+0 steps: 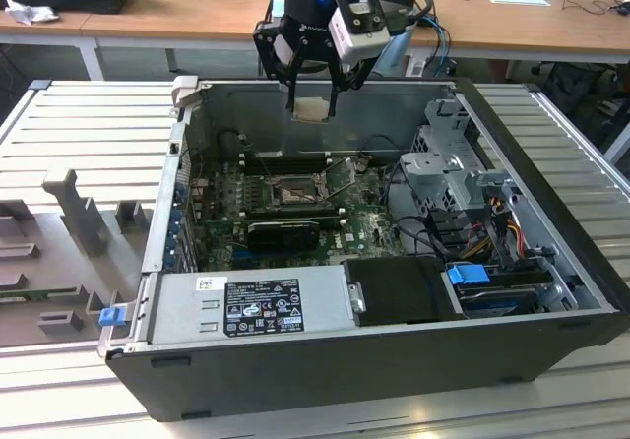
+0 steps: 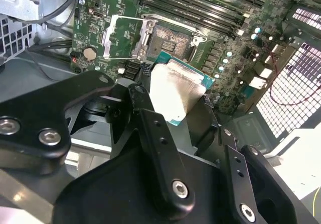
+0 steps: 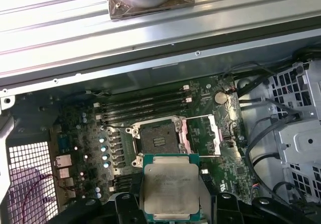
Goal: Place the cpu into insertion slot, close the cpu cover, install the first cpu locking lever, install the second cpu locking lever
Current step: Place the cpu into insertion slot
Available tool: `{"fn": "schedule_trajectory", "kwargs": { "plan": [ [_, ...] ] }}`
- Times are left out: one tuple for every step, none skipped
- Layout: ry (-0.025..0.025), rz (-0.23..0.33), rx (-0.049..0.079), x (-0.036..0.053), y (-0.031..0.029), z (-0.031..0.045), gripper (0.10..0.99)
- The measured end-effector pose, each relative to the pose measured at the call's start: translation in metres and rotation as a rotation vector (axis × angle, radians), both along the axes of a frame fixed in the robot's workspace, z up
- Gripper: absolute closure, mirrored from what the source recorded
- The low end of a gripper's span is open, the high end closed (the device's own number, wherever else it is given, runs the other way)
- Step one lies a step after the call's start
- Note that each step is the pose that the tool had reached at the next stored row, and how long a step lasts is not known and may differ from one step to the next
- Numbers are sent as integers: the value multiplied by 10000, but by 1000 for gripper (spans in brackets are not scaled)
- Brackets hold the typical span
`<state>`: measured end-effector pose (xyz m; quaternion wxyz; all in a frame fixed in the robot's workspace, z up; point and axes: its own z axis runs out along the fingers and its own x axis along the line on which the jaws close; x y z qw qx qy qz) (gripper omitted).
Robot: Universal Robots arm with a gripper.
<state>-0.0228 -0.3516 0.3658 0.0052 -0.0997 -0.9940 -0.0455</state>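
Note:
My gripper [image 1: 313,104] hangs over the open computer case, shut on the cpu [image 1: 313,110], a flat square chip with a pale metal top. In both wrist views the cpu [image 3: 171,189] [image 2: 175,91] sits between the black fingers [image 2: 150,128]. The insertion slot [image 1: 288,195] lies lower down on the green board, well below the chip. Its dark square socket [image 3: 156,140] [image 2: 170,42] is uncovered. The cpu cover [image 3: 200,133] [image 2: 123,35] is swung open beside the slot.
A grey power supply [image 1: 251,306] fills the case's near side. A black ribbed block [image 1: 281,232] lies just in front of the slot. The metal drive cage [image 1: 448,163] with cables stands at the exterior view's right. Memory slots [image 3: 145,106] run behind the socket.

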Motion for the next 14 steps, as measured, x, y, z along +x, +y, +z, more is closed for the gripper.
{"fn": "schedule_trajectory", "kwargs": {
  "plan": [
    [0, -75, 0, 0, 0, 0, 557],
    [0, -139, 0, 0, 0, 0, 557],
    [0, -181, 0, 0, 0, 0, 557],
    [0, -226, 0, 0, 0, 0, 557],
    [0, -278, 0, 0, 0, 0, 557],
    [1, -322, 0, 0, 0, 0, 557],
    [1, -404, 0, 0, 0, 0, 557],
    [0, -443, 0, 0, 0, 0, 557],
    [0, -482, 0, 0, 0, 0, 557],
    [0, -554, 0, 0, 0, 0, 557],
    [0, -678, 0, 0, 0, 0, 557],
    [0, -755, 0, 0, 0, 0, 557],
    [0, -828, 0, 0, 0, 0, 557],
    [0, -870, 0, 0, 0, 0, 557]
  ]
}}
